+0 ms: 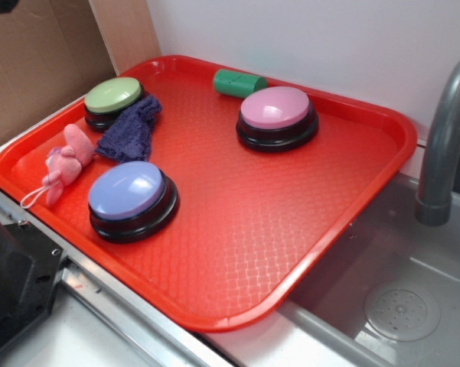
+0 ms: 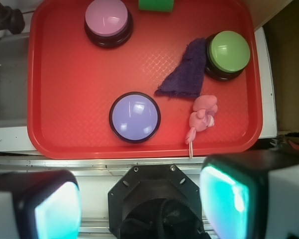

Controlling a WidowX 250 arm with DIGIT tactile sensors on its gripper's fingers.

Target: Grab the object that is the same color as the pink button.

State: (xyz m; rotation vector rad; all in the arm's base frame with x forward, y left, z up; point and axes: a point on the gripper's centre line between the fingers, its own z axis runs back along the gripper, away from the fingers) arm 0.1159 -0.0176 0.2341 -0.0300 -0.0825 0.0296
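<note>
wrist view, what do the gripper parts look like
The gripper has two blocky fingers along the bottom edge, white-bodied with dark trim and glowing teal-cyan inner pads. Between them sits a black, roughly octagonal mount with small silver screws. No cables or markings are readable.

1. Red tray (image 1: 352,229) is filling mid-frame.
2. Green-topped button (image 1: 112,95) is sitting upper left, touching the purple cloth (image 1: 130,130).
3. Lavender-topped button (image 1: 128,191) is sitting lower left.
4. Green cylinder (image 1: 239,82) is lying top centre.
5. Grey faucet (image 1: 444,145) is standing at right.

three buttons (image 1: 278,113), one plush toy (image 1: 67,160), one cloth (image 1: 130,130), one cylinder (image 1: 239,82)
</note>
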